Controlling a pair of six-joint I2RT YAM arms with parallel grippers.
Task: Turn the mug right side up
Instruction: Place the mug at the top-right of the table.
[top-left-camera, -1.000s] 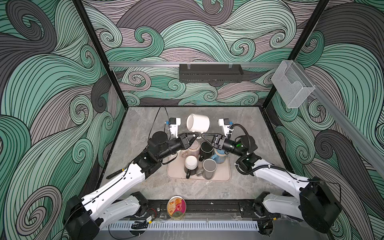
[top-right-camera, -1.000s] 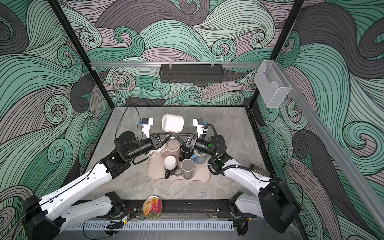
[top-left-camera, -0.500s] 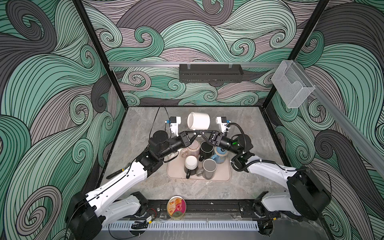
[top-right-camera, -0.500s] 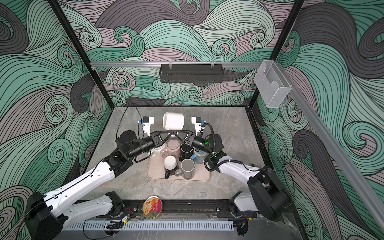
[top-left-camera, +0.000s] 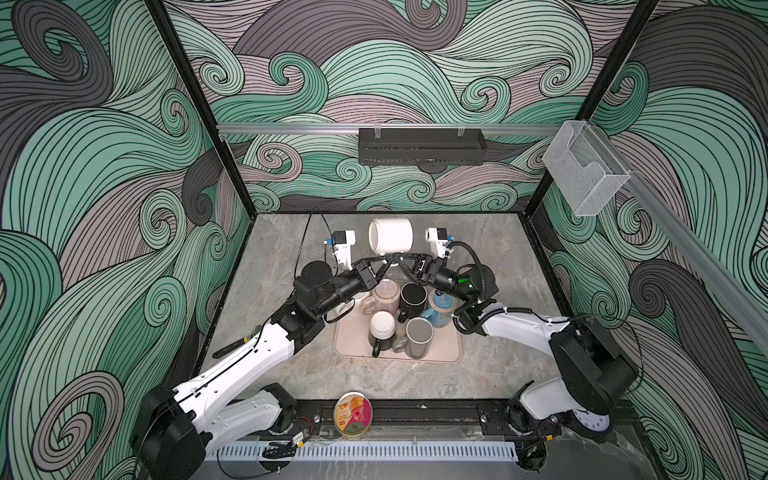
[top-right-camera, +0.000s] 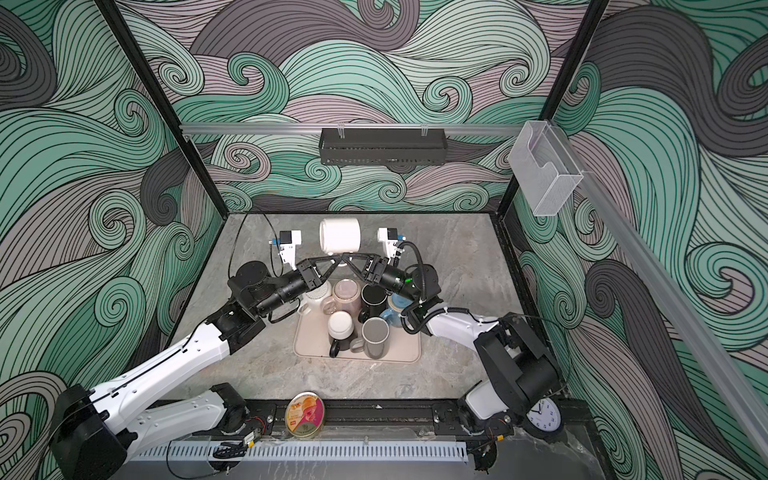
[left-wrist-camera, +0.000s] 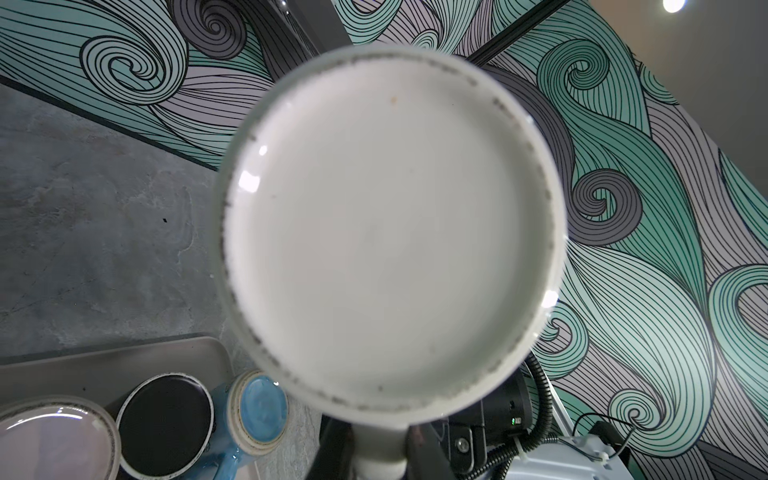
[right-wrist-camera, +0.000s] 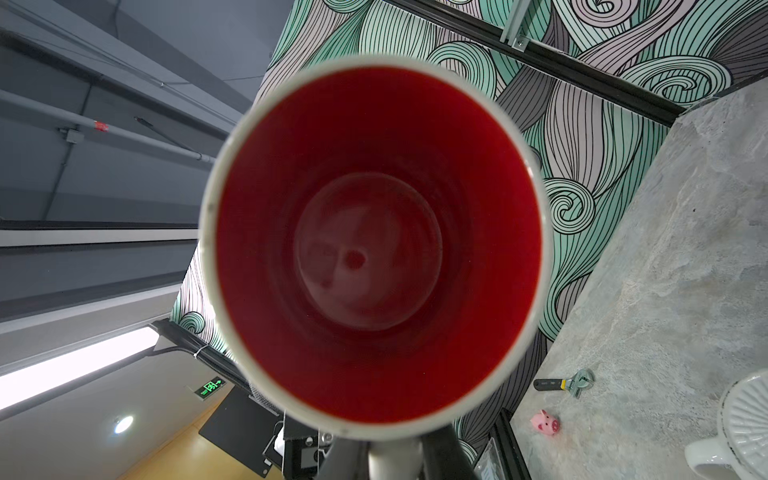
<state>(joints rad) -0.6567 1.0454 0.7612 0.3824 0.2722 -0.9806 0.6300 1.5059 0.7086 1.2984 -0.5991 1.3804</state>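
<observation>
Both arms locked on
Left gripper (top-left-camera: 390, 259) and right gripper (top-left-camera: 398, 259) pinch the handle of the white mug (top-left-camera: 390, 236), sideways in midair.

White mug (top-left-camera: 390, 236), red inside, teal swirled walls (top-left-camera: 104, 166)

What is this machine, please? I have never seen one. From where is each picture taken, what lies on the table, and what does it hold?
It is a robot with two arms, each ending in a claw. The two wide pictures come from one camera above, looking down. The two close pictures come from small cameras on the wrists. On the grey table stands a tray with several mugs. The left claw and the right claw are both shut on the handle of a white mug, held in the air on its side. The left wrist camera sees its flat bottom, the right one its red inside.
</observation>
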